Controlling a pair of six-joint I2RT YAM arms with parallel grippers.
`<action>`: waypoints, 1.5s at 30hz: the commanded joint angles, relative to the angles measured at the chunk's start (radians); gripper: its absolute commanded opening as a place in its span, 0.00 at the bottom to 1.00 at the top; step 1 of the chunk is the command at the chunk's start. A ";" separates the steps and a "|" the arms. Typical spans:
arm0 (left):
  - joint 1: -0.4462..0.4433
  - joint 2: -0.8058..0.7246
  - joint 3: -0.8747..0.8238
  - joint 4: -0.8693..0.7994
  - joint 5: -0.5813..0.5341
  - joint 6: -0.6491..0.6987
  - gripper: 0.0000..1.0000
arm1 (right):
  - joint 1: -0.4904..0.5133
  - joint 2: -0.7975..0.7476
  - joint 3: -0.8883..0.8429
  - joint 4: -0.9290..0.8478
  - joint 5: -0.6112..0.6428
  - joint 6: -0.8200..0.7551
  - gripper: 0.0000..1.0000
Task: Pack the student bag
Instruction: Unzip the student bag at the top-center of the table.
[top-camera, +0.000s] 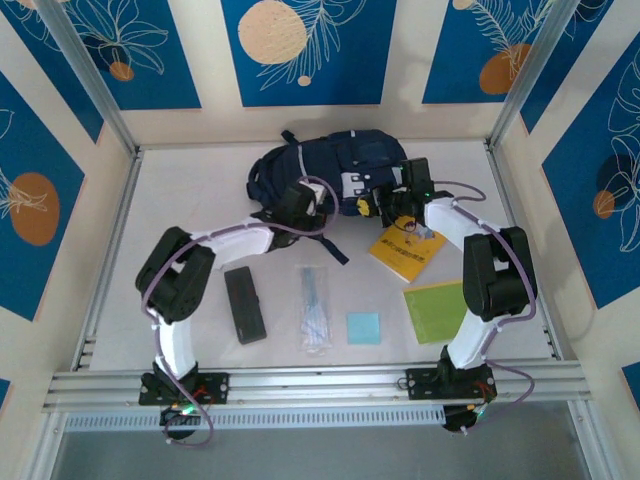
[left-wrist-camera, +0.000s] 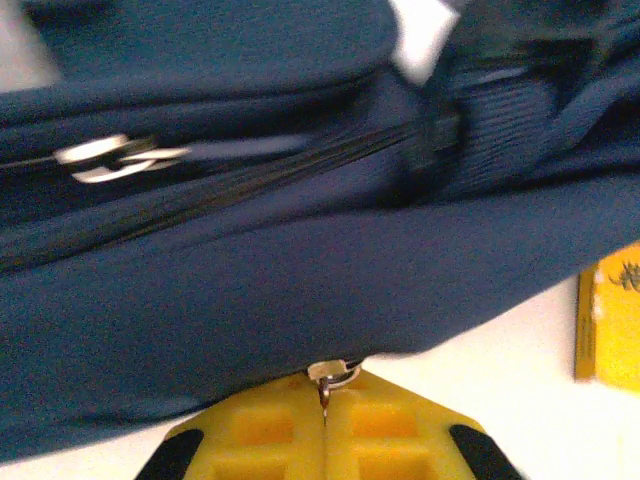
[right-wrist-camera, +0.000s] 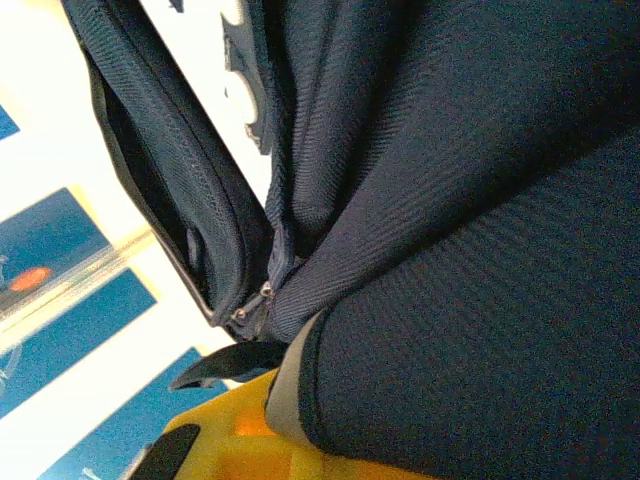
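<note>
"Since we begin with the overhead camera, where do we find the student bag (top-camera: 335, 165)?"

"At the far middle of the table (top-camera: 180, 200), ahead of both our tools. The left gripper (top-camera: 305, 203) touches its near edge and the right gripper (top-camera: 372, 205) meets its right-hand end. A yellow book (top-camera: 405, 248) lies just on the near side of the right gripper."

"And from the left wrist?"

"We see our yellow fingers (left-wrist-camera: 270, 430) pressed together on a small metal zipper pull (left-wrist-camera: 327, 377) at the bag's lower seam. Navy cloth spreads directly above them, and a second puller (left-wrist-camera: 115, 158) sits farther off, up and to the left."

"From the right wrist?"

"There our jaws are closed on a fold of the bag's cloth, which bunches over the yellow finger (right-wrist-camera: 225, 435). A small metal zip fitting (right-wrist-camera: 264, 292) sits just beyond it."
</note>
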 joint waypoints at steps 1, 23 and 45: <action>0.073 -0.081 -0.005 -0.235 0.106 0.070 0.00 | -0.038 0.002 0.100 -0.114 -0.058 -0.236 0.00; -0.005 -0.124 0.234 -0.514 0.364 -0.046 0.00 | -0.130 0.058 0.337 -0.411 -0.026 -0.535 0.83; -0.107 -0.042 0.357 -0.535 0.410 -0.143 0.00 | 0.025 -0.091 -0.195 0.182 -0.122 -0.088 0.36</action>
